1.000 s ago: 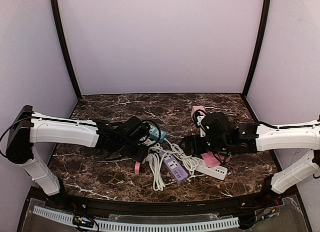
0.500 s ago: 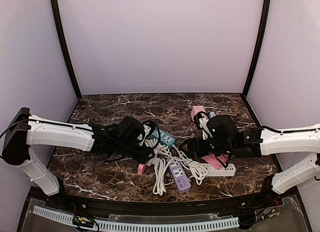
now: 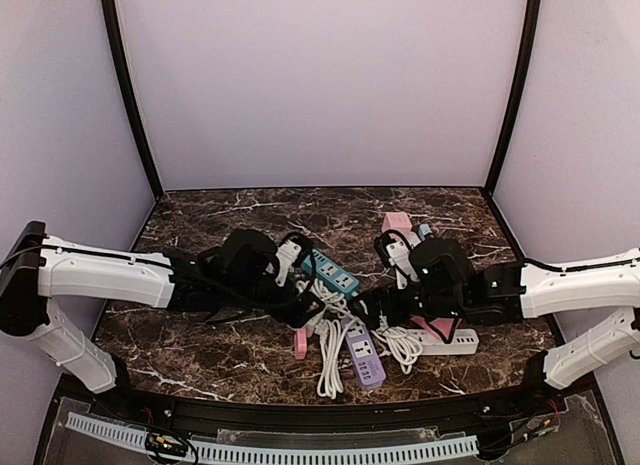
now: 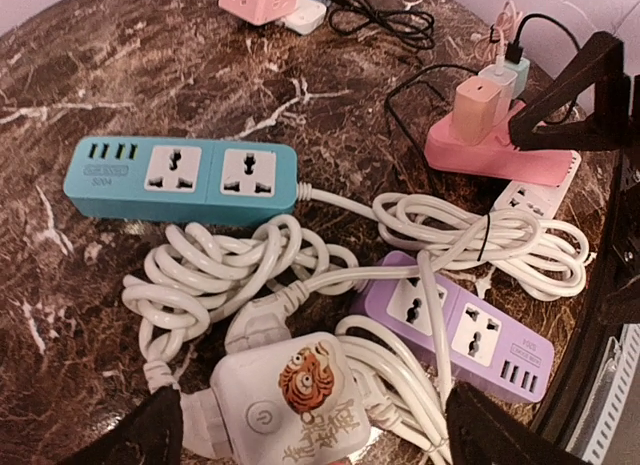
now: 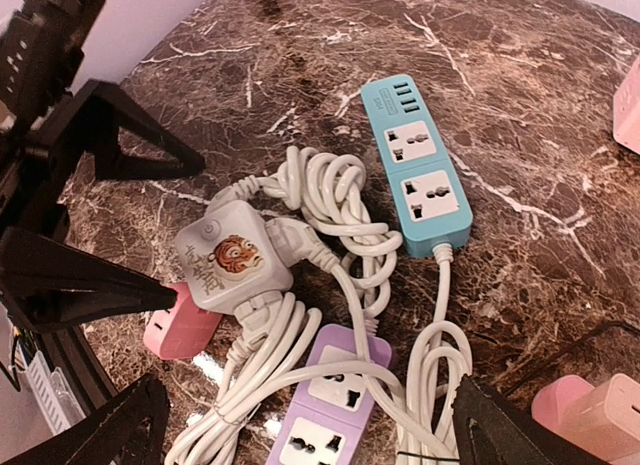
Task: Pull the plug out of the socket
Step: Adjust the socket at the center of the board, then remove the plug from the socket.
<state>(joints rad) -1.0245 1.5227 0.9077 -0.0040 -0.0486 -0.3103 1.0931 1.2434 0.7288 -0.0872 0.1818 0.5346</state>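
- Two arms meet over a cord tangle (image 4: 215, 270) in the middle of the marble table (image 3: 200, 210).
- Left gripper (image 4: 325, 430) is spread wide, one finger on each side of the white cube socket (image 4: 290, 395) with the tiger sticker, and isn't pinching it.
- White plug (image 4: 262, 325) sits against the cube's side and looks plugged in.
- Right gripper (image 5: 315, 420) gapes wide too, above the purple strip (image 4: 460, 325), holding nothing.
- Teal strip (image 4: 180, 175) lies just past the cords.
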